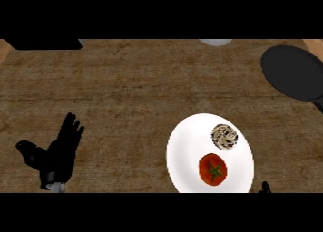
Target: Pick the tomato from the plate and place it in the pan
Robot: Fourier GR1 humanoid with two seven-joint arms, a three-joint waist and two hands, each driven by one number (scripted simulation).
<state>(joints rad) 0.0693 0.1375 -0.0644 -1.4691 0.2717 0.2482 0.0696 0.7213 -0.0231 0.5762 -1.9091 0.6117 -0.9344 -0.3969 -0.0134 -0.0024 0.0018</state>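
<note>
While the tomato [213, 169] sits on its plate [191, 149] (untouched), the pan [296, 72] lies well apart.

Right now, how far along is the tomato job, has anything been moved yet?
Nothing looks done: the tomato sits on the white plate, and the pan at upper right holds nothing. Nothing is in hand; the left hand rests open, and only a tip of the right hand shows. Grasping, carrying and placing remain.

red tomato [213, 169] sits stem-up on the white plate [185, 154], near right; black pan [296, 72] far right, empty
</note>
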